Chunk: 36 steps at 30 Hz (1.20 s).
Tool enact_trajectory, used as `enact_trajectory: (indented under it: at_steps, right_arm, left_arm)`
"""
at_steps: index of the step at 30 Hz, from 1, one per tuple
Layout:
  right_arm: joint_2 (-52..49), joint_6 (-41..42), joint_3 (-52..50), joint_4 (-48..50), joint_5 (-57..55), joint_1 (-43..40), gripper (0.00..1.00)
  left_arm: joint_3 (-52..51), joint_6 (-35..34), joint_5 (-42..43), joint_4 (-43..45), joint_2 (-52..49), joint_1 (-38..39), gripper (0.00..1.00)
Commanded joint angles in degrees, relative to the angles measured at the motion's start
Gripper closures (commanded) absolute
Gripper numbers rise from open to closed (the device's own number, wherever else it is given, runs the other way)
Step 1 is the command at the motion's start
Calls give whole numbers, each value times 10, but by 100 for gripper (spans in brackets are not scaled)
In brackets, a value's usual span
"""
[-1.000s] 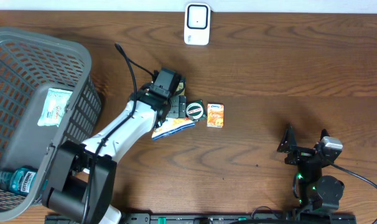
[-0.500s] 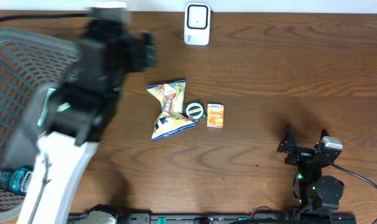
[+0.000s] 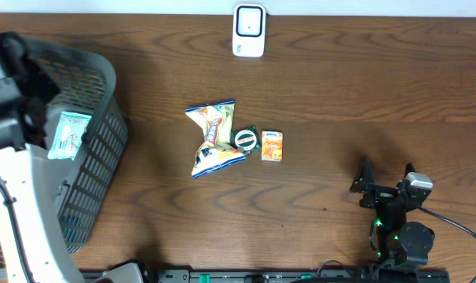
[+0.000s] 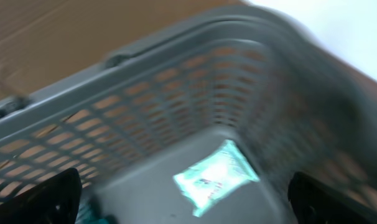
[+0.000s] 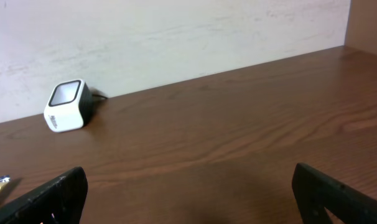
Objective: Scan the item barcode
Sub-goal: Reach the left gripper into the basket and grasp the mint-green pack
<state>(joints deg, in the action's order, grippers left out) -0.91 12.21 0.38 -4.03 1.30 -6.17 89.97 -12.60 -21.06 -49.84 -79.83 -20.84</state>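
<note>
The white barcode scanner (image 3: 248, 30) stands at the table's far edge and shows again at the left in the right wrist view as a scanner (image 5: 68, 106). Mid-table lie a snack bag (image 3: 212, 124), a round tin (image 3: 247, 139) and a small orange box (image 3: 272, 146). My left gripper (image 4: 188, 200) hangs open over the grey basket (image 3: 104, 137), with nothing between its fingers. A mint-green packet (image 4: 216, 178) lies on the basket floor below it. My right gripper (image 5: 191, 199) rests open and empty low over the table at the front right.
The basket (image 4: 176, 87) fills the table's left side, and my white left arm (image 3: 10, 196) covers its near part. The right arm's base (image 3: 403, 240) sits at the front edge. A wall runs behind the scanner.
My left arm has swung from over the snack bag up and left to above the basket, jaws still open and empty. The table items and the right arm have not moved.
</note>
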Motion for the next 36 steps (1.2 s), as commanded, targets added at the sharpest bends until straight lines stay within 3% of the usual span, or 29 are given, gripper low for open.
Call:
enact_trajectory:
  at_steps: [1, 4, 8, 15, 21, 36]
  right_arm:
    - [2, 6, -1, -2, -3, 3, 1]
    - [2, 6, -1, -2, -3, 3, 1]
    - [2, 6, -1, -2, -3, 3, 1]
    - [2, 6, -1, -2, -3, 3, 1]
    - [2, 6, -1, -2, -3, 3, 1]
    - [2, 6, -1, -2, -3, 3, 1]
  left_arm:
    - [-17, 60, 46, 14, -32, -44, 2]
    - [-31, 207, 183, 35, -69, -74, 2]
    - [-49, 303, 258, 35, -122, -96, 2]
    - [-51, 311, 267, 34, -237, -113, 2]
    - [-51, 371, 300, 32, -315, -112, 2]
    - [-51, 400, 309, 85, -404, -112, 2]
